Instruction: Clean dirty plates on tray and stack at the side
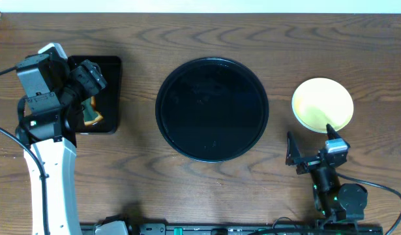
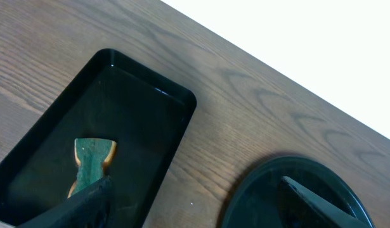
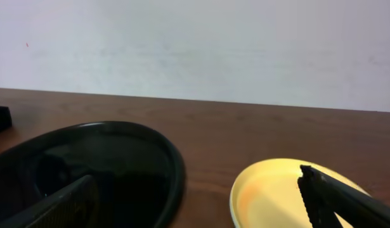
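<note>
On the far left, my left gripper (image 2: 195, 183) hangs with its jaws spread wide and nothing between them, above the small rectangular tray (image 1: 112, 65), where a green-faced sponge (image 2: 90, 158) lies. The sponge looks soft and light, so I judge a pinch across its narrow waist would hold it, though from overhead my own arm covers most of it. In the middle the round black tray (image 1: 212, 108) sits glossy on the table (image 1: 207, 32), with no plate on it. To its right, off the tray and apart from its rim, lies the yellow plate (image 1: 322, 104). It reads as thin, stiff plastic, light and probably slick. It lies flat, so the raised rim seems the only place to take it, one finger over the edge and one under. My right gripper (image 1: 310, 137), jaws just as wide and empty, hovers just on the near side of it. I see only one plate and cannot tell whether others lie beneath it. The faint orange tint inside its edge may be a smear or only shading.
</note>
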`<state>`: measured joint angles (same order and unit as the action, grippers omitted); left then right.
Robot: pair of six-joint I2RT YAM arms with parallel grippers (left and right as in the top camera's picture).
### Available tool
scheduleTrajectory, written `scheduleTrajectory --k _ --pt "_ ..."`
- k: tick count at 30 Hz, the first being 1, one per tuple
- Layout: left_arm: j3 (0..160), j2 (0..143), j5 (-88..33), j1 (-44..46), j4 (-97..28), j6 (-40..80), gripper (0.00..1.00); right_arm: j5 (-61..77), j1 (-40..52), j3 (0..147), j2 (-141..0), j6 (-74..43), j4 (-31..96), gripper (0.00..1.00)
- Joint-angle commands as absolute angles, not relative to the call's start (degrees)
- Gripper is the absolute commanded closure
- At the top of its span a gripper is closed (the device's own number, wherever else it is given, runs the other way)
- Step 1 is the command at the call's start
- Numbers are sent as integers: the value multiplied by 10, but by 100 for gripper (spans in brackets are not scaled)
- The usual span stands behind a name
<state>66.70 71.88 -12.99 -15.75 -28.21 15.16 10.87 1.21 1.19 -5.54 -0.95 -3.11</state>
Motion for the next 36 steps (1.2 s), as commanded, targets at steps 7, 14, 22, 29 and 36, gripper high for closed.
scheduleTrajectory --k 7,14,22,29,36 --pt "676 722 -131 -159 -282 151 20 103 17 3 -3 -1 36 1" --pt "676 722 -131 -159 -282 151 20 108 18 3 -3 -1 33 1" --pt "676 722 -131 -159 -282 151 20 108 18 3 -3 -1 33 1" --pt "676 722 -131 -159 -282 151 20 108 18 3 -3 -1 33 1" --pt "676 722 -131 -158 -282 151 20 108 18 3 -3 -1 33 1"
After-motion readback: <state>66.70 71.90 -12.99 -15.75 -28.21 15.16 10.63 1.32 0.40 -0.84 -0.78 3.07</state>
